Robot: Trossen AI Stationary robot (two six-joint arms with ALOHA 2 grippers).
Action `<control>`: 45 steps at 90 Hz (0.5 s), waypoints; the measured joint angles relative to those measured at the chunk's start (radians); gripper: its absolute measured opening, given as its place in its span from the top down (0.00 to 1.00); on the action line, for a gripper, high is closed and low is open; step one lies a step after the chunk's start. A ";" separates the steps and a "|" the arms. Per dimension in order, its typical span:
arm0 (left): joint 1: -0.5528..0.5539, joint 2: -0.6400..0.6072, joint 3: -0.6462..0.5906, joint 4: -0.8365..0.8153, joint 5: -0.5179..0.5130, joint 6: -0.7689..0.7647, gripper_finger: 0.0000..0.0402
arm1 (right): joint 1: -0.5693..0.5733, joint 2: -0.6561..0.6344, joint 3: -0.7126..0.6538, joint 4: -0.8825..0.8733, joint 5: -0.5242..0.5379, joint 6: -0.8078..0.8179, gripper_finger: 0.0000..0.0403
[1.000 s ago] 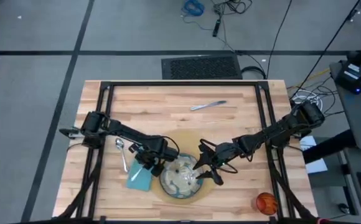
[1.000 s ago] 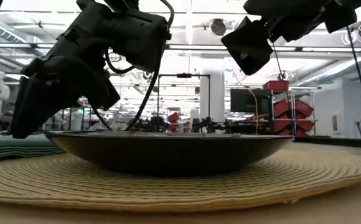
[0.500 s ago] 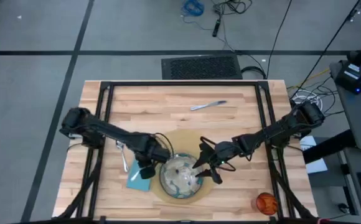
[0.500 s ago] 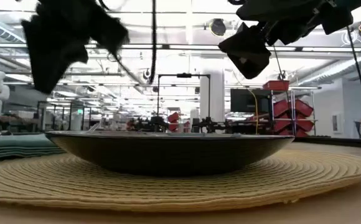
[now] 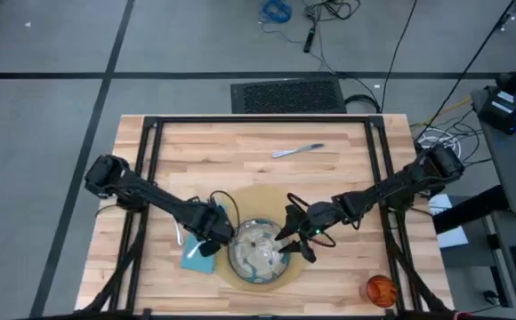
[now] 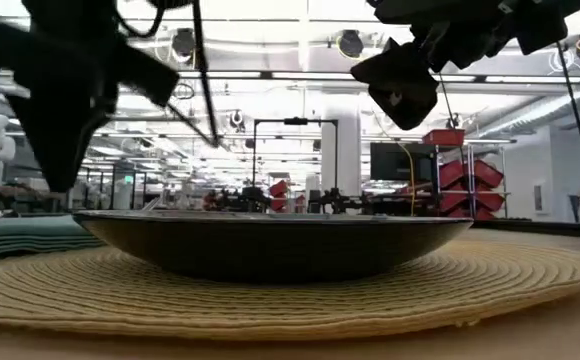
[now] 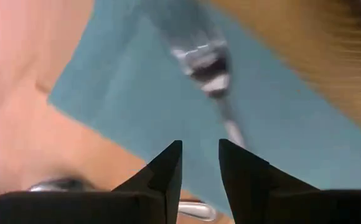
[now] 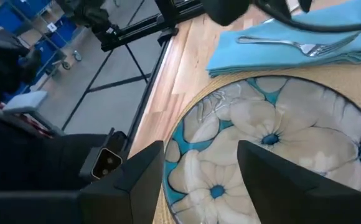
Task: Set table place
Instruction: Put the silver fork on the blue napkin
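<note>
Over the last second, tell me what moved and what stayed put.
The left tool drew back from the dish toward the teal napkin, now above the fork on it. The right tool stayed over the dish; knife and cup unmoved.

— Arm construction?
— Two slim black multi-joint arms with rounded joint housings; thin black cables loop beside each wrist.
— End effectors?
— Left gripper [image 7: 199, 163]: two matte black, pointed wedge fingers. Right gripper [image 8: 199, 163]: the same black wedge fingers.
</note>
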 joint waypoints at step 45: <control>-0.002 -0.327 -0.183 0.280 0.006 -0.175 0.78 | 0.006 0.000 0.000 -0.001 -0.001 0.012 0.51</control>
